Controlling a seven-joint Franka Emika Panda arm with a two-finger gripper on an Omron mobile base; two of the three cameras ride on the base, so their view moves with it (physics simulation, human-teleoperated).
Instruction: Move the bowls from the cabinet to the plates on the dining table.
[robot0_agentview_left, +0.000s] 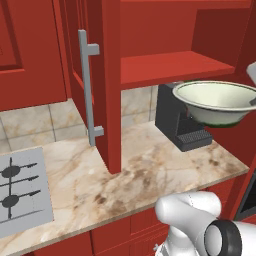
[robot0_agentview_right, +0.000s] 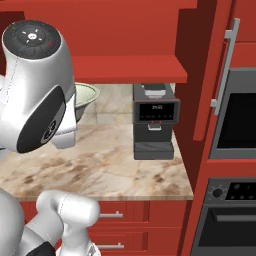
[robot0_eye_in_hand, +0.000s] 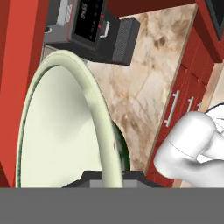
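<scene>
A cream-white bowl (robot0_agentview_left: 217, 101) with a dark green foot hangs level in the air just below the red shelf (robot0_agentview_left: 175, 66) of the open cabinet (robot0_agentview_left: 110, 75). My gripper (robot0_eye_in_hand: 111, 177) is shut on the bowl's rim (robot0_eye_in_hand: 94, 100), which runs up between the fingertips in the hand view. In the left base view the gripper (robot0_agentview_left: 251, 102) meets the bowl's right edge. The bowl (robot0_agentview_right: 88, 96) peeks out behind my arm in the right base view. The plates and the dining table are out of view.
A black coffee machine (robot0_agentview_left: 176, 120) (robot0_agentview_right: 155, 125) stands on the marble counter (robot0_agentview_left: 150, 172) right under and behind the bowl. The cabinet door with a long grey handle (robot0_agentview_left: 89, 87) stands open to the left. A grey cooktop (robot0_agentview_left: 20, 190) lies far left. An oven column (robot0_agentview_right: 235, 135) rises at right.
</scene>
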